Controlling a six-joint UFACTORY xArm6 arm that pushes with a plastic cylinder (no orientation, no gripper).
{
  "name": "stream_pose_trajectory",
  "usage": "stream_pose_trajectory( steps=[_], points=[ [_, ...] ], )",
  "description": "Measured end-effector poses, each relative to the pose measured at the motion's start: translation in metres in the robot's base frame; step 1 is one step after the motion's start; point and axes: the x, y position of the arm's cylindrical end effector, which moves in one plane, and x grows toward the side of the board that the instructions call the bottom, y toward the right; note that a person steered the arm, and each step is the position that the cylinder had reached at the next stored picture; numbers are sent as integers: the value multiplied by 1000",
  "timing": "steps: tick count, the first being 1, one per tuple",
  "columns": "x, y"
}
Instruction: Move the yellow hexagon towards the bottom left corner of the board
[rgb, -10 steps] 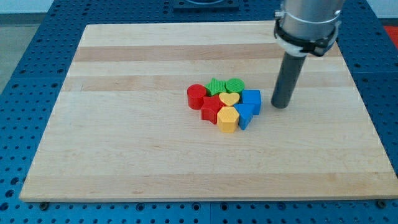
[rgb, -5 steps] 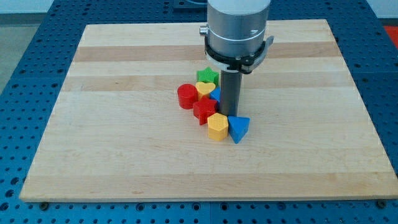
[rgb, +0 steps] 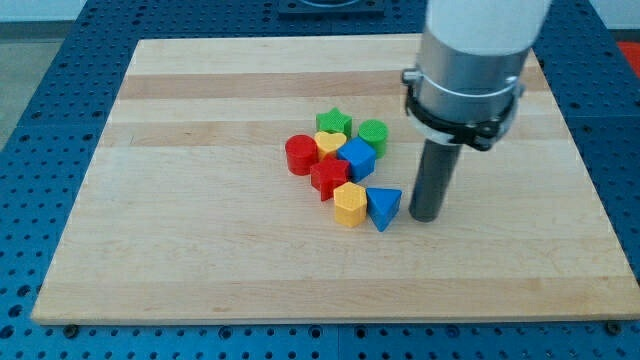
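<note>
The big wooden board (rgb: 200, 250) held a small bunch of blocks near its middle. The yellow hexagon (rgb: 349, 205) sat at the bottom of the bunch, touching the blue triangle (rgb: 384, 207) and the red star (rgb: 328, 178). A push from the right would probably hit the blue triangle first, so the hexagon could slip off the wrong way. My tip (rgb: 425, 217) was just a plain rod that could not open or shut. It stood just right of the blue triangle, holding nothing.
</note>
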Motion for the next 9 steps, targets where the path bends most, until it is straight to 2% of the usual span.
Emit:
stream_pose_trajectory(
  steps=[6,9],
  points=[
    [0,-149],
    [-26,-187]
  ],
)
